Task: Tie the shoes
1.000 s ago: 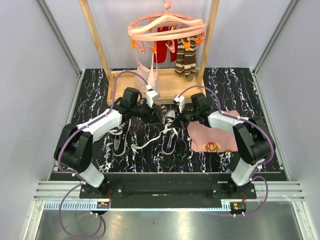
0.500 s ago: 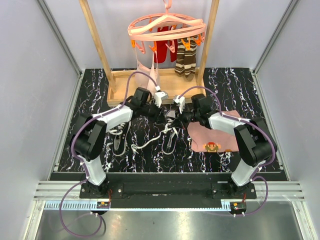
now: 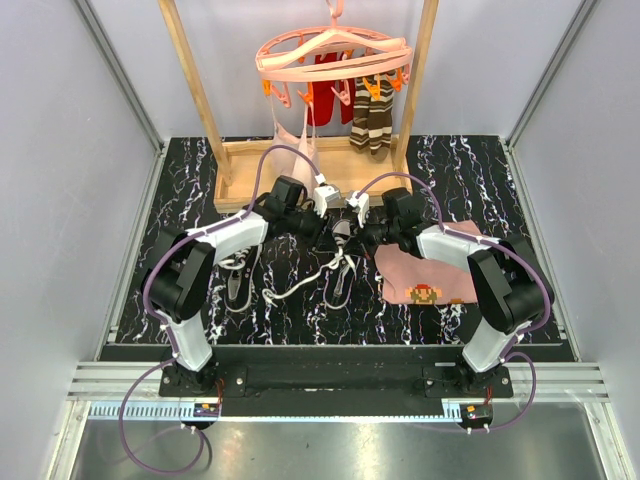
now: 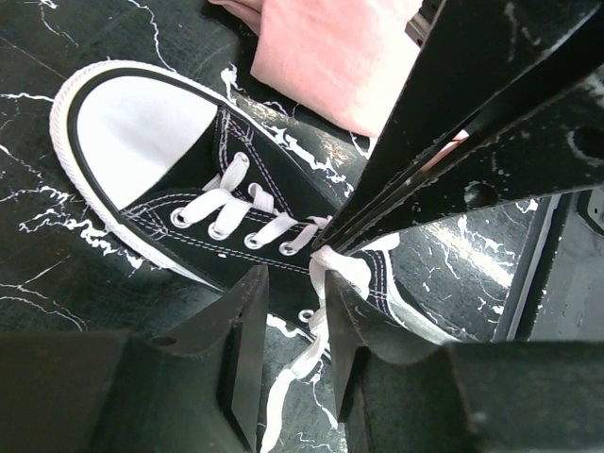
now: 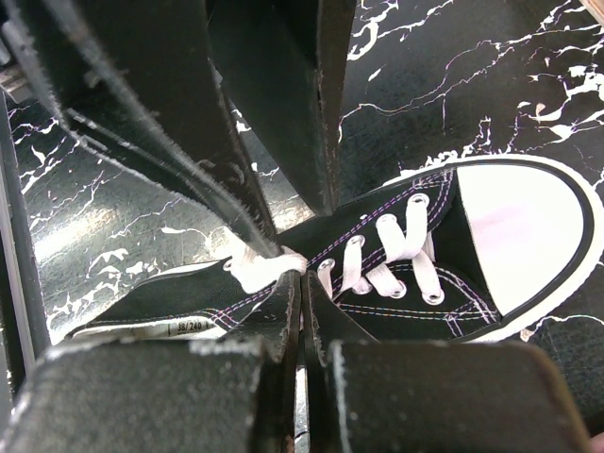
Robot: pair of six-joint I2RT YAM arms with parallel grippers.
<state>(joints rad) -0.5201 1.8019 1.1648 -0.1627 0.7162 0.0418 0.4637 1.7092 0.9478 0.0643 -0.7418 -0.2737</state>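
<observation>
Two black sneakers with white toe caps lie on the marble table. The left shoe (image 3: 240, 280) lies apart. Both grippers meet over the right shoe (image 3: 338, 282), which fills both wrist views (image 4: 142, 123) (image 5: 510, 226). My left gripper (image 3: 333, 231) (image 4: 294, 283) is open, with a white lace (image 4: 316, 326) running loose between its jaws beside the eyelets. My right gripper (image 3: 352, 235) (image 5: 302, 278) is shut on the lace, and a bunched knot of it (image 5: 260, 269) sits at its tips. A loose lace end (image 3: 295, 285) trails left between the shoes.
A pink cloth with a pixel figure (image 3: 430, 270) lies right of the shoe, under my right arm. A wooden rack (image 3: 290, 165) stands behind, and a pink hanger with striped socks (image 3: 372, 110) hangs over it. Grey walls close in both sides.
My left gripper has moved slightly right, over the right shoe next to my right gripper. The right arm has barely moved.
</observation>
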